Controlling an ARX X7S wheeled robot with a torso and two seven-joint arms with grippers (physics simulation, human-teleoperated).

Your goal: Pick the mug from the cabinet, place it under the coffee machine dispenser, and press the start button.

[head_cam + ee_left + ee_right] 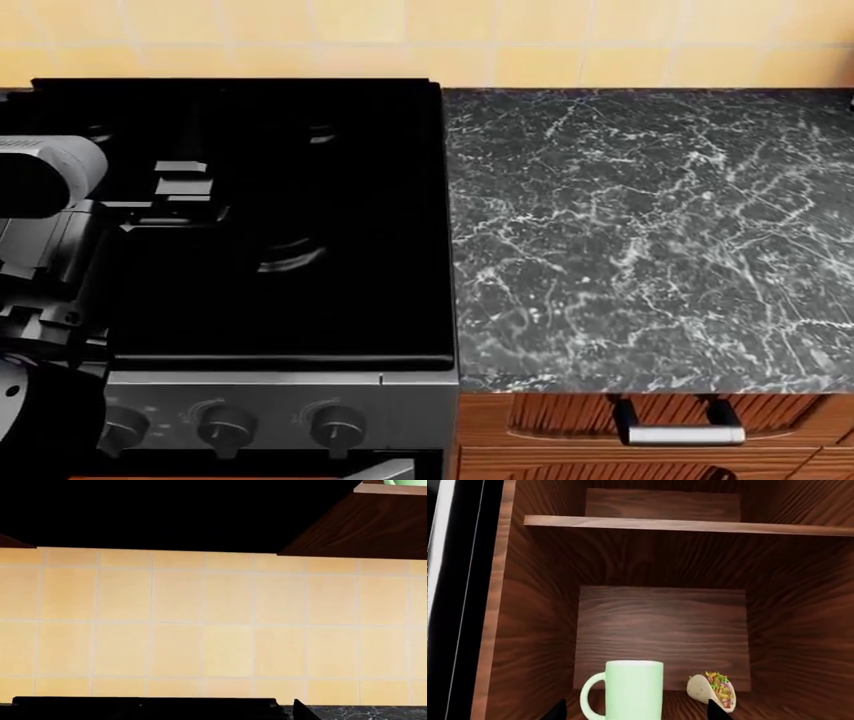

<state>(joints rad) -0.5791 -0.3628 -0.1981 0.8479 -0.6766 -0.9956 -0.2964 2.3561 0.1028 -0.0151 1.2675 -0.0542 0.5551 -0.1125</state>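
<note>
The pale mint-green mug (pixel 634 690) stands upright on the wooden cabinet floor, its loop handle turned sideways. My right gripper (pixel 637 715) is open, with the mug still ahead of its dark fingertips, not yet between them, untouched. A sliver of the mug (pixel 403 482) shows in the left wrist view on the cabinet's edge. My left gripper (pixel 180 185) hovers over the black stove, open and empty. The coffee machine and its dispenser are out of view.
A taco (pixel 714 691) lies close beside the mug. A wooden shelf (pixel 694 526) crosses the cabinet above. Below are the black stove (pixel 294 300), a dark marble counter (pixel 641 230), a yellow tiled wall (pixel 200 630) and a drawer handle (pixel 678 432).
</note>
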